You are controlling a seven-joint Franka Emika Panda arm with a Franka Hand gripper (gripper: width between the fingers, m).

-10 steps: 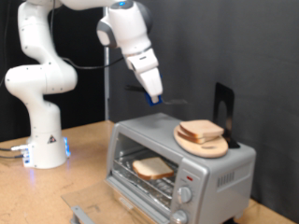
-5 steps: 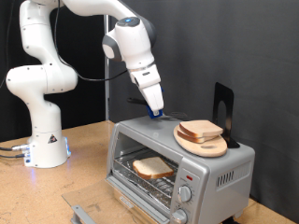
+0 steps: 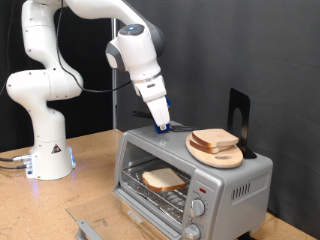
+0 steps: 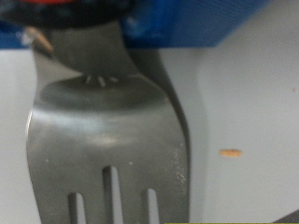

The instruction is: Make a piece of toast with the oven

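In the exterior view the gripper sits at centre frame, its tip just above the top of the oven near the back edge. The wrist view shows a metal fork clamped under the blue fingers, tines pointing toward the bottom of the view over the pale oven top, with a small orange crumb lying beside it. The oven fills the lower right of the exterior frame, its door dropped open. One toast lies on the inner rack. More slices are stacked on a round board on the oven's top, to the right of the gripper.
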